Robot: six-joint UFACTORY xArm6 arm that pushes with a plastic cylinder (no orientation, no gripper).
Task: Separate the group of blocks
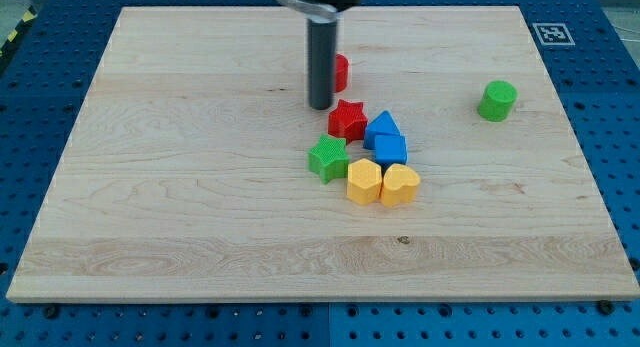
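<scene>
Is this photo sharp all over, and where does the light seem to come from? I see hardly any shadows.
In the camera view, light is soft and even: the blocks, such as the green cylinder and red star, cast only faint shadows on the wooden board, with no glare. The blocks look sharp; the rod's top is cut off at the view's top, and my tip sits just above-left of the red star.

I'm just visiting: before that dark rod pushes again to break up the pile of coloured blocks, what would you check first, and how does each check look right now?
1. My tip visible, just above the red star: ok.
2. Group already spread: not ok; red star, green star, two blue blocks, two yellow blocks sit packed together.
3. Tip touching the red block behind the rod: cannot tell.
4. Green cylinder apart, at the view's right: ok.
5. Blocks away from the board edges: ok.
</scene>
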